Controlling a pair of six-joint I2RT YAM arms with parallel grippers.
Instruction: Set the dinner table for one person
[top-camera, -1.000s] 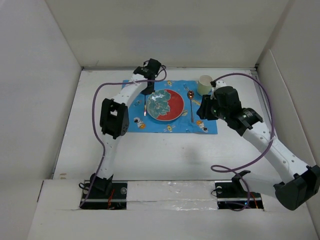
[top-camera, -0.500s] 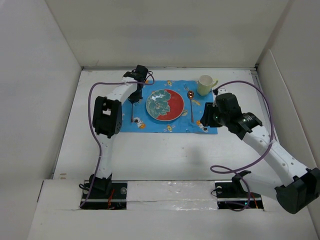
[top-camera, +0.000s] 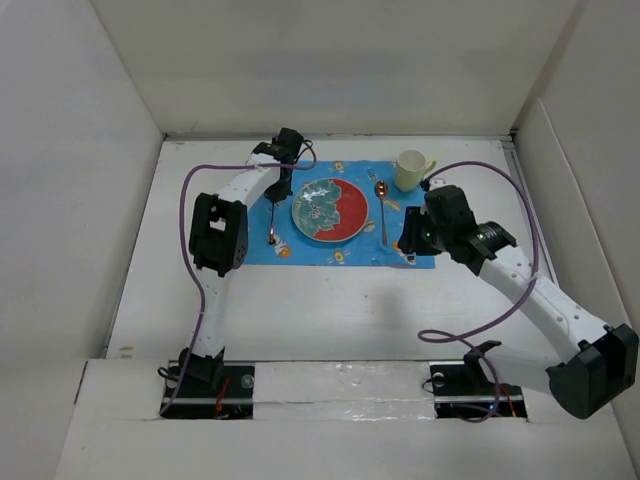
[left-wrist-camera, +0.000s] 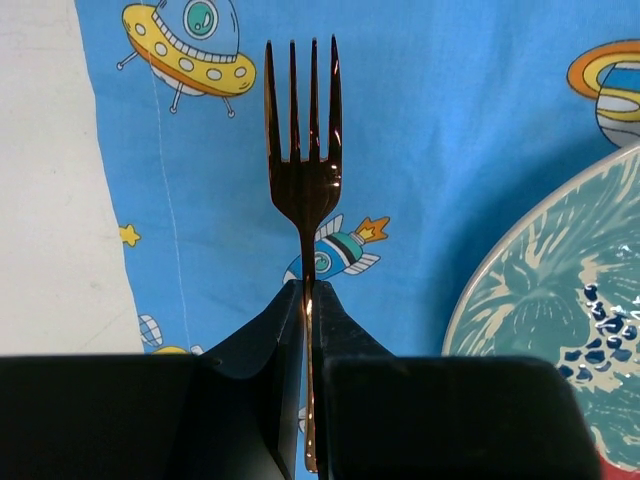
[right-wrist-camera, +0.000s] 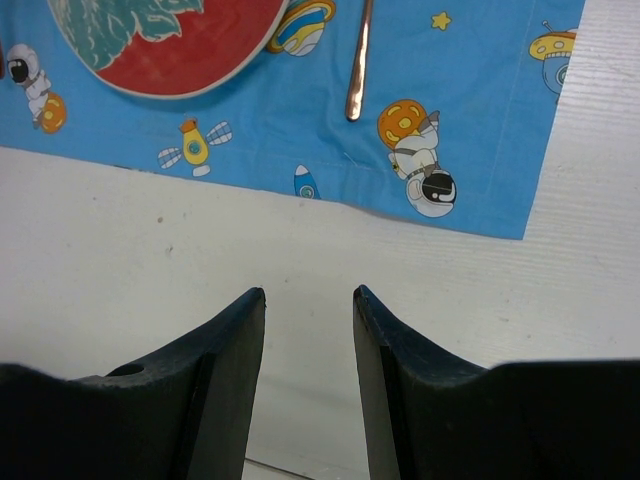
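My left gripper (top-camera: 284, 178) is shut on the handle of a copper fork (top-camera: 273, 222). It holds the fork over the left strip of the blue space-print mat (top-camera: 350, 250), just left of the red and teal plate (top-camera: 330, 210). In the left wrist view the fork (left-wrist-camera: 303, 150) points tines away over the mat (left-wrist-camera: 450, 130), with the plate rim (left-wrist-camera: 560, 330) at the right. A copper spoon (top-camera: 382, 212) lies right of the plate, and a pale mug (top-camera: 410, 170) stands behind it. My right gripper (right-wrist-camera: 308, 295) is open and empty over the white dinner table (top-camera: 330, 310), at the mat's near right corner.
White walls close in the table at the back and on both sides. Purple cables loop from both arms. In the right wrist view the mat's near edge (right-wrist-camera: 300, 130), the spoon handle (right-wrist-camera: 358, 60) and the plate (right-wrist-camera: 170, 40) lie ahead of the fingers.
My left gripper has carried the fork leftward from the plate's left rim to over the mat's left strip. My right arm has drawn back from the mug toward the mat's near right corner.
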